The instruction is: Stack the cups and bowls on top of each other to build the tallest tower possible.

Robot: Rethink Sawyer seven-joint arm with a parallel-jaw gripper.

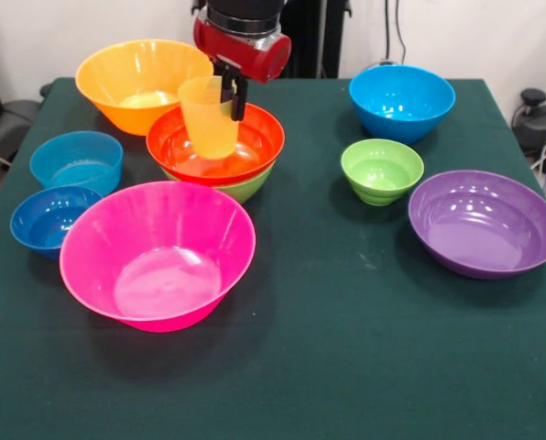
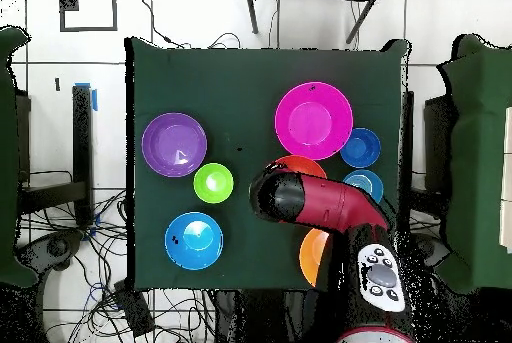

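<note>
The translucent yellow cup [image 1: 207,119] stands upright in the red-orange bowl [image 1: 255,147], which is nested in the medium green bowl [image 1: 247,188] at the table's far middle. My gripper [image 1: 231,90] comes down from above and is shut on the cup's right rim. I cannot tell whether the cup's base touches the bowl. The small green bowl [image 1: 381,170] sits apart to the right. In the overhead view my arm [image 2: 300,199] covers the cup, and only an edge of the red-orange bowl [image 2: 300,165] shows.
A large orange bowl [image 1: 136,82] is just behind the pile. A large pink bowl [image 1: 158,252] is in front of it. Two blue bowls [image 1: 76,160] [image 1: 51,218] are at the left. A blue bowl [image 1: 401,101] and a purple bowl [image 1: 484,222] are at the right.
</note>
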